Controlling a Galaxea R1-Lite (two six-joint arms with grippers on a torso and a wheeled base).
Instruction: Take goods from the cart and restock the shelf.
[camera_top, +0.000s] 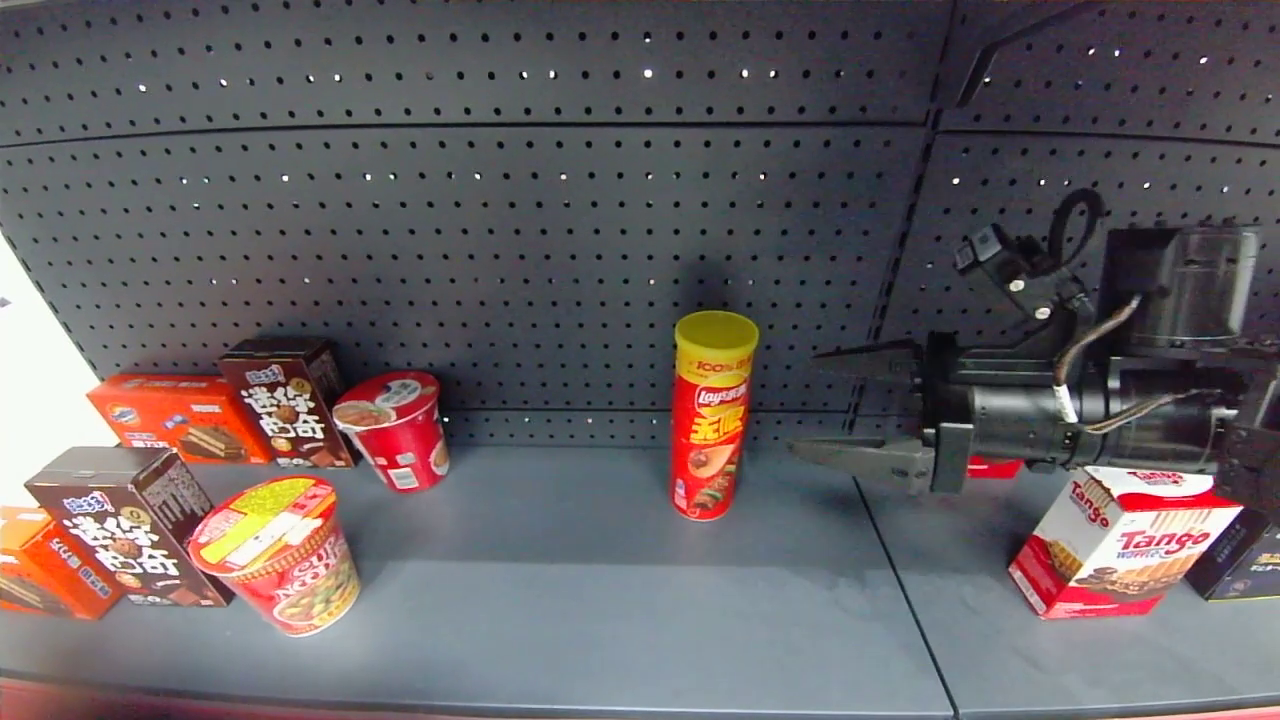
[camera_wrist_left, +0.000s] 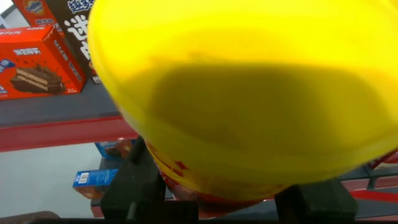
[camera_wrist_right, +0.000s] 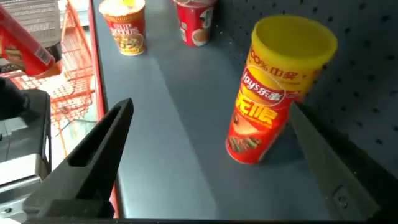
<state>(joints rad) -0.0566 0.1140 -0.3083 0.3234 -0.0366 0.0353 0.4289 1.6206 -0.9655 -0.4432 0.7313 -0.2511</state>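
Observation:
A red chips can with a yellow lid (camera_top: 711, 420) stands upright on the grey shelf (camera_top: 560, 590), close to the pegboard. My right gripper (camera_top: 835, 408) is open just to its right at mid height, fingers pointing at it without touching. From the right wrist, the can (camera_wrist_right: 273, 93) stands just beyond the open fingertips (camera_wrist_right: 115, 121). My left gripper (camera_wrist_left: 217, 196) is shut on a second can, whose yellow lid (camera_wrist_left: 249, 87) is close to the camera, below and in front of the shelf edge.
Chocolate and orange snack boxes (camera_top: 285, 400) and two noodle cups (camera_top: 283, 568) crowd the shelf's left end. A wafer box (camera_top: 1120, 540) lies under my right arm. The red wire cart (camera_wrist_right: 68, 87) stands off the shelf's front edge.

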